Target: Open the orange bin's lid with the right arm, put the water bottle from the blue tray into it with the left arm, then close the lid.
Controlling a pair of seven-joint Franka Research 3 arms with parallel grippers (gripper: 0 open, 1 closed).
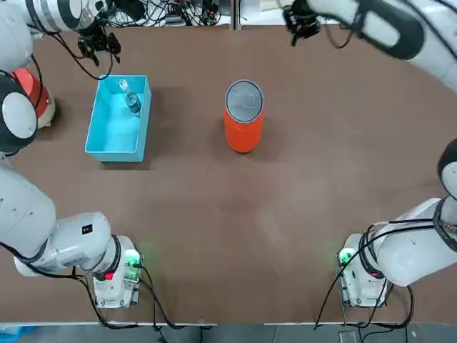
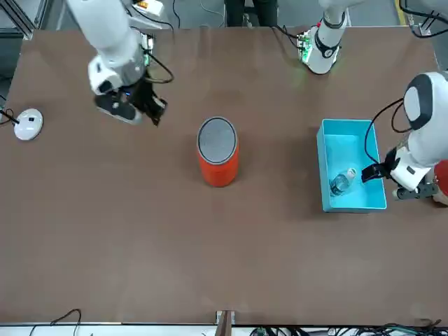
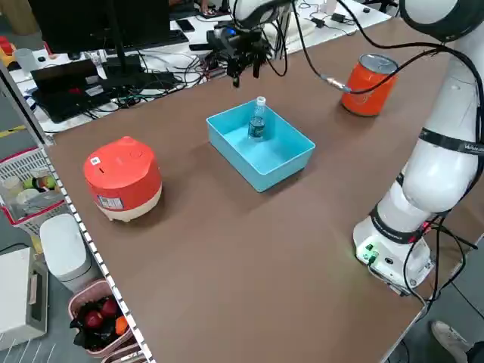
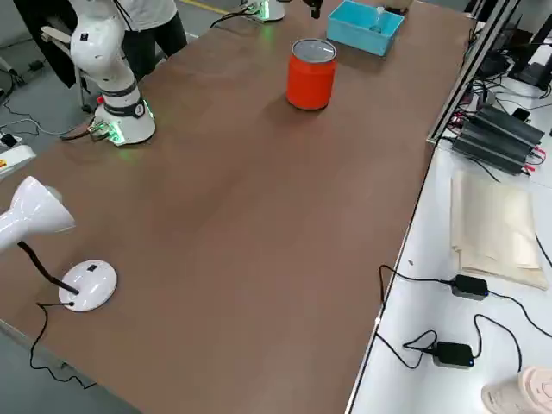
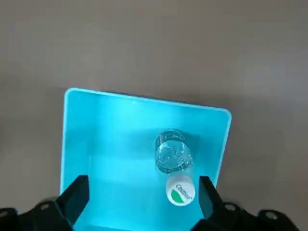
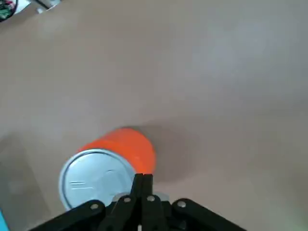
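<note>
The orange bin [image 1: 243, 127] stands upright mid-table with its round silver-grey lid [image 1: 244, 97] flat on top. To its left lies the blue tray [image 1: 108, 136], and the clear water bottle [image 1: 132, 101] rests in the tray's far end. My left gripper [image 1: 100, 44] hovers open past that far end; in the left wrist view its fingers [image 5: 79, 191] flank the bottle [image 5: 173, 158] from above. Near the table's far edge, beyond the bin, my right gripper [image 1: 300, 25] hangs shut on nothing. Its wrist view shows the closed fingertips [image 6: 143, 179] over the bin [image 6: 134, 147] and lid [image 6: 96, 178].
A red-and-white rounded object [image 3: 122, 178] sits at the table's left edge, left of the tray. A white lamp base [image 2: 28, 124] stands at the table's right side. Cables [image 1: 171, 13] run along the far edge. Bare brown table lies between the bin and the arm bases.
</note>
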